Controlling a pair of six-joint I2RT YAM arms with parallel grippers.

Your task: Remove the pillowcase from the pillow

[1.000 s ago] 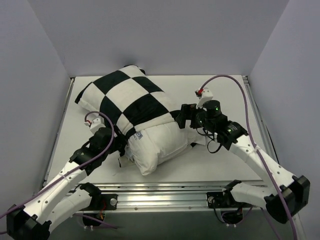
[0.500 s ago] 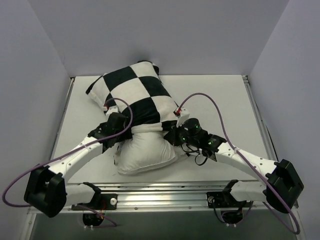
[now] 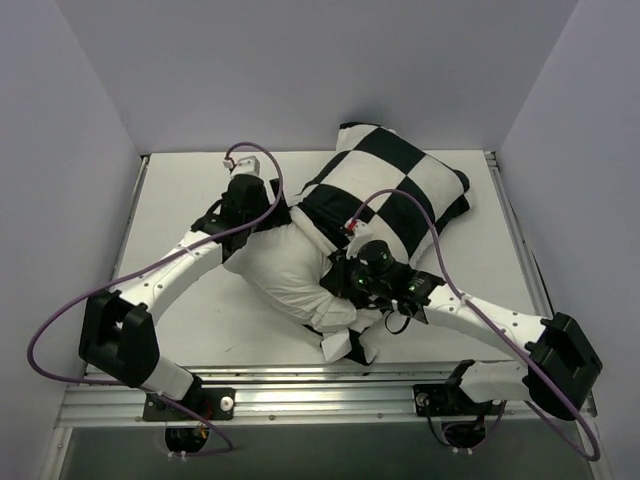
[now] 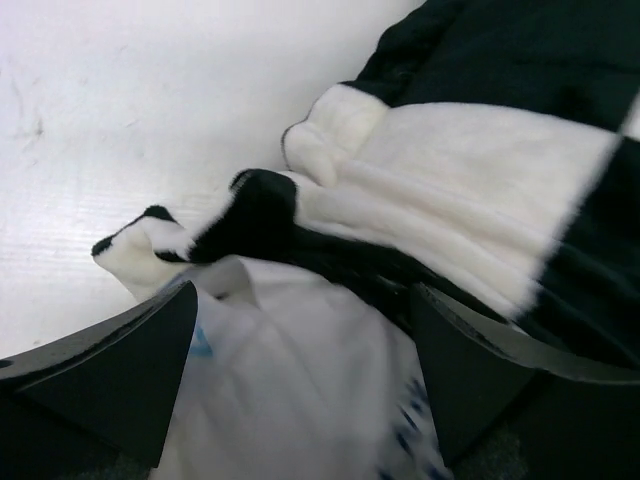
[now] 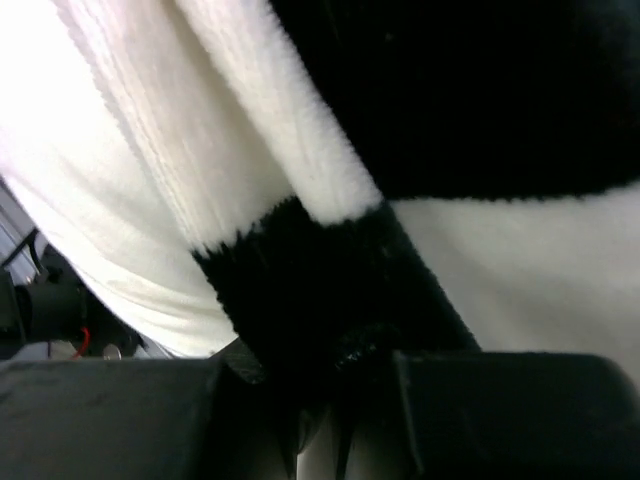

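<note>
The black and white checkered pillowcase (image 3: 400, 190) covers the far right end of the pillow, and the bare white pillow (image 3: 280, 270) sticks out toward the near left. My right gripper (image 3: 348, 285) is at the case's open edge, shut on a black fold of the pillowcase (image 5: 320, 300); its fingers (image 5: 470, 400) are held slightly apart by the cloth. My left gripper (image 3: 262, 205) hovers open at the far left of the opening. In the left wrist view its fingers (image 4: 120, 370) straddle the white pillow (image 4: 300, 380), with the furry hem of the pillowcase (image 4: 450, 180) just beyond.
White tabletop (image 3: 180, 200) lies to the left. Grey walls close off the left, back and right. An aluminium rail (image 3: 320, 385) runs along the near edge. Purple cables loop over both arms.
The pillow and case have swung round, with the checkered end now at the far right. My right gripper closed on the case's edge. My left arm reached farther back, still open.
</note>
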